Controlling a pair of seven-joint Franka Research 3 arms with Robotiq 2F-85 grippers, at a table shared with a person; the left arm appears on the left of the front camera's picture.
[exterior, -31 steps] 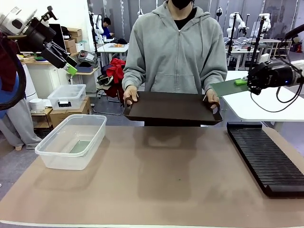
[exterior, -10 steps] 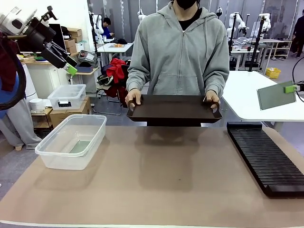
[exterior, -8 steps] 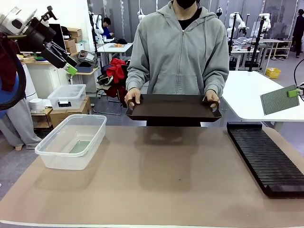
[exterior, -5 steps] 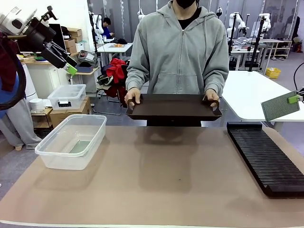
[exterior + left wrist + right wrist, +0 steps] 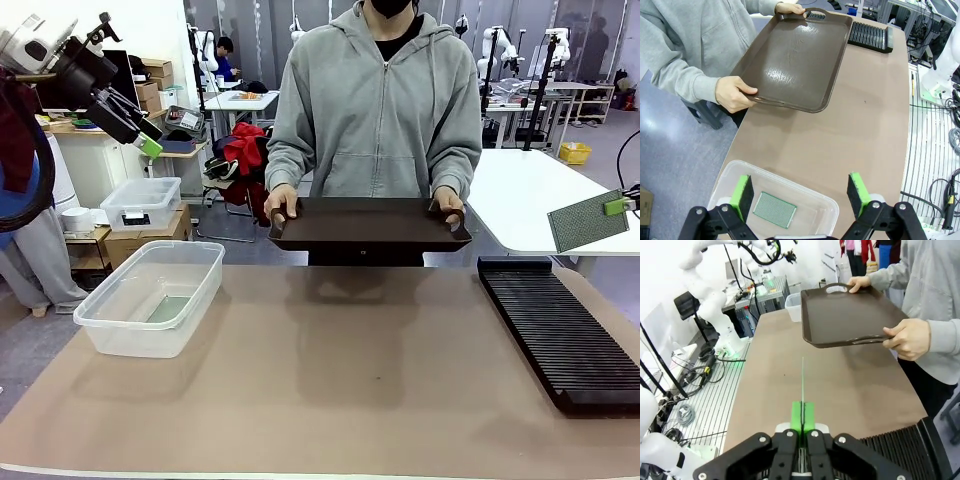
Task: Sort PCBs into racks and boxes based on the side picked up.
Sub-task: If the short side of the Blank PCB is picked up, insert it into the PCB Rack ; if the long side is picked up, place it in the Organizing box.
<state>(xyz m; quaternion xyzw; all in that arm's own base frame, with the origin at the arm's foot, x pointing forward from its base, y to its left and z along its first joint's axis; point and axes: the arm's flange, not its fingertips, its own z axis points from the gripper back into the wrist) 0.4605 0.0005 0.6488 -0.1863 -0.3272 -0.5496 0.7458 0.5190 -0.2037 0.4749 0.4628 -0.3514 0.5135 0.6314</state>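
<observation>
- Two circuit boards: one (image 5: 585,220) pinched by right pincer (image 5: 616,206), right edge; one (image 5: 774,210) lying in tub (image 5: 150,297).
- Left pincer (image 5: 801,192) spread, upper left.

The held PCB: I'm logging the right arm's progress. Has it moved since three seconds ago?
Yes. The PCB moved right and down, toward the slotted rack.

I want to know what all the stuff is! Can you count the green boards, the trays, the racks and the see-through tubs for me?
Green boards: 2, one in the right gripper at, one in the big tub
Brown tray: 1
Black rack: 1
Clear tubs: 2, the big tub and a smaller lidded tub
Total: 6
</observation>
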